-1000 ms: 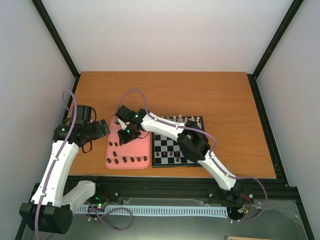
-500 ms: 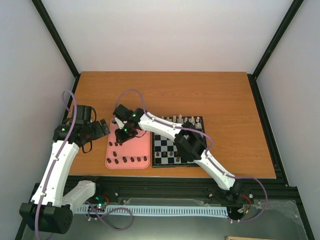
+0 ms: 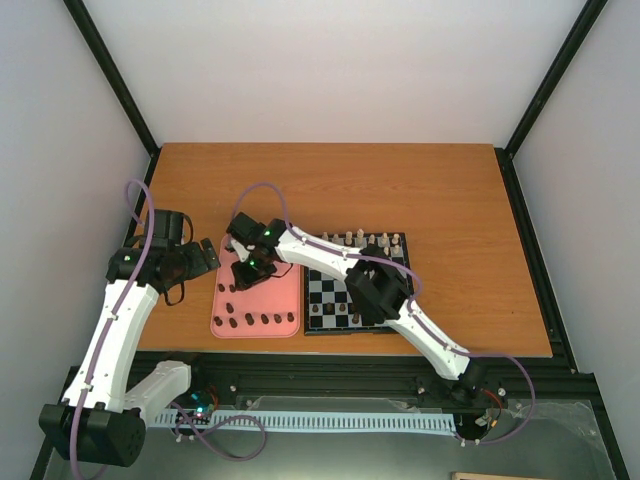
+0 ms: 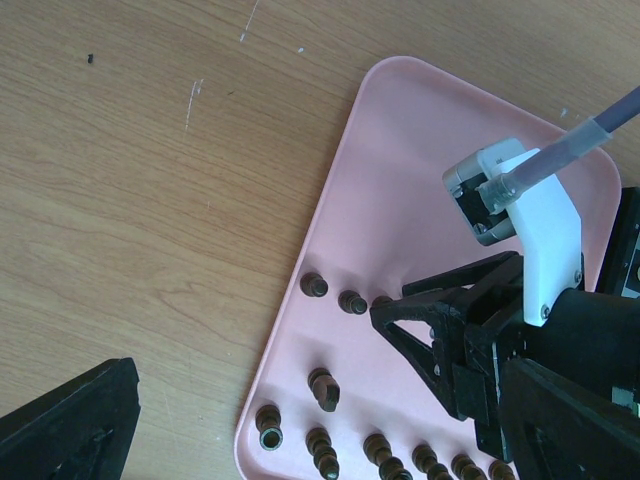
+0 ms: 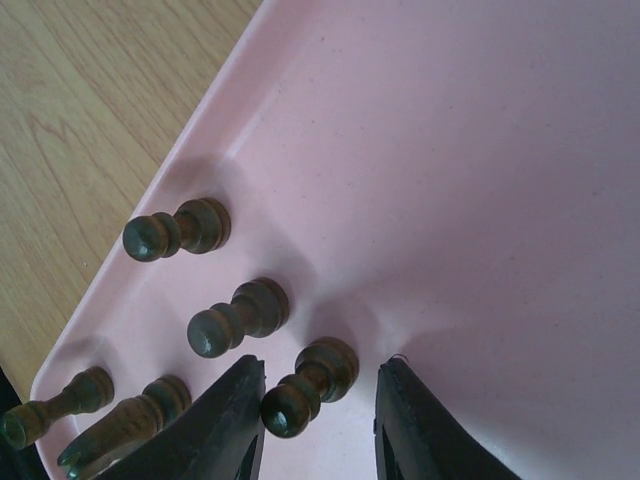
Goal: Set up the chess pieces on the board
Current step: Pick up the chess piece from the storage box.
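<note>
Several dark brown chess pieces (image 3: pixel 255 320) stand or lie on a pink tray (image 3: pixel 283 297) left of the board (image 3: pixel 330 292). My right gripper (image 3: pixel 243 279) hangs low over the tray's left part, open. In the right wrist view its fingers (image 5: pixel 232 425) straddle one dark pawn (image 5: pixel 312 378) without gripping it; two more pawns (image 5: pixel 236 318) stand to its left. My left gripper (image 3: pixel 203 255) hovers beside the tray's far left corner, open and empty; its view shows the tray (image 4: pixel 400 180), loose pieces (image 4: pixel 322 388) and the right gripper (image 4: pixel 425 335).
Cream-white pieces (image 3: pixel 368 241) line the board's far row. A few dark pieces (image 3: pixel 346 318) stand on its near rows. The right arm (image 3: pixel 380 285) crosses over the board. Bare wooden table (image 3: pixel 340 185) lies behind and to the right.
My right gripper has moved slightly left and lower over the tray, closing in around the pawn. The left arm has not moved.
</note>
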You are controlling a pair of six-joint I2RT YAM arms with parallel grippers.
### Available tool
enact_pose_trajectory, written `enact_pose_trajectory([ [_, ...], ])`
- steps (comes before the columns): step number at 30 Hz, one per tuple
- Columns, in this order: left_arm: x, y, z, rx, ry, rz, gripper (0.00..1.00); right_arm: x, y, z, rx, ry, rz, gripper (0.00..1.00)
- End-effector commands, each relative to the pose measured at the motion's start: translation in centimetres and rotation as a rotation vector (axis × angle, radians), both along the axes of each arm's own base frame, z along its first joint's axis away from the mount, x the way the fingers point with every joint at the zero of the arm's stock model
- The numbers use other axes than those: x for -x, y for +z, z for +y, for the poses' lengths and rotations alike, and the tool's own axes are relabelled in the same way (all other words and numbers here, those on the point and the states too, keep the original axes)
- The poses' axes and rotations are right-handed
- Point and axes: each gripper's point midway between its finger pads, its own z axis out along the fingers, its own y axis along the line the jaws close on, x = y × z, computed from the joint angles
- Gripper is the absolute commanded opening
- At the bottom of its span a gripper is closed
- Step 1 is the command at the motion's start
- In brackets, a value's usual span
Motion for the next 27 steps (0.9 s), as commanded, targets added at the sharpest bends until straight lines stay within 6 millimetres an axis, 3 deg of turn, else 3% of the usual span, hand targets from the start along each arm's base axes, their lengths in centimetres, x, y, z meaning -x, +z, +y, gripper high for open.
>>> enact_pose_trajectory([
  [1, -0.2, 0.6, 0.2, -0.003, 0.009, -0.017, 1.00, 0.3, -0.4, 0.5, 0.005, 0.009, 0.003, 0.28],
  [13, -0.1, 0.6, 0.2, 0.002, 0.012, -0.017, 1.00, -0.2, 0.2, -0.1, 0.022, 0.014, -0.038, 0.10],
  [20, 0.0, 0.4, 0.2, 0.004, 0.013, -0.019, 1.00, -1.8, 4.1, -1.4, 0.029, -0.008, -0.171, 0.09],
  [27, -0.2, 0.3, 0.0, 0.011, 0.006, -0.021, 1.00, -2.4, 7.7, -5.4, 0.057, -0.084, -0.236, 0.09],
])
